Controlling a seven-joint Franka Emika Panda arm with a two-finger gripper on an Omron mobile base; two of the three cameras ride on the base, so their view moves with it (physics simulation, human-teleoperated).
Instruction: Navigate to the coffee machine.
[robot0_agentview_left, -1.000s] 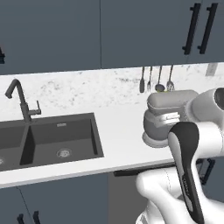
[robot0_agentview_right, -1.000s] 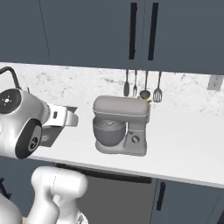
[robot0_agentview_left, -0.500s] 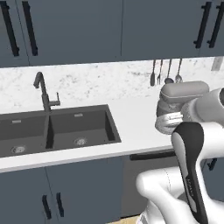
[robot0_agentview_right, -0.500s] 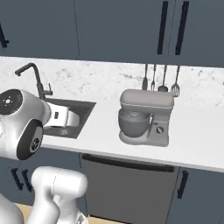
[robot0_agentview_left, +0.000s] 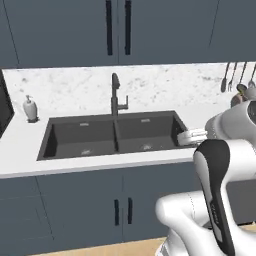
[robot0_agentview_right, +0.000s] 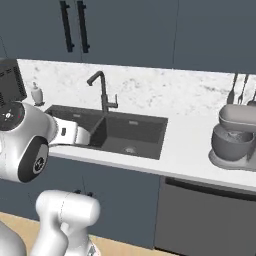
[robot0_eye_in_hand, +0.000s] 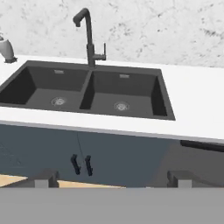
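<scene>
Nearest: the two-finger gripper (robot0_eye_in_hand: 111, 178) of the white arm, its two dark finger tips standing far apart with nothing between them, released.

Below the counter: dark blue-grey base cabinet doors (robot0_agentview_left: 100, 200) with paired short black handles (robot0_eye_in_hand: 82, 165); to their right, a grey dishwasher front (robot0_agentview_right: 210, 220) with a dark bar handle.

Counter level: white stone countertop (robot0_agentview_left: 20, 160), carrying a sunken black double-bowl sink (robot0_agentview_left: 114, 135) with a round drain in each bowl. A black gooseneck tap (robot0_agentview_left: 116, 97) stands upright behind the divider between the bowls. A small white soap dispenser bottle (robot0_agentview_left: 31, 108) stands on the counter left of the sink, near the wall. A grey stand mixer with a rounded bowl (robot0_agentview_right: 235, 137) stands on the counter well right of the sink.

At the left edge: a dark boxy appliance (robot0_agentview_right: 11, 80), cut off by the frame, left of the soap bottle; whether it is the coffee machine cannot be told.

Behind: white speckled marble backsplash (robot0_agentview_left: 165, 87), with dark utensils hanging (robot0_agentview_left: 235, 77) at its right end.

Farthest up: dark blue-grey wall cabinets (robot0_agentview_left: 60, 30) with long black vertical handles (robot0_agentview_left: 118, 27).
</scene>
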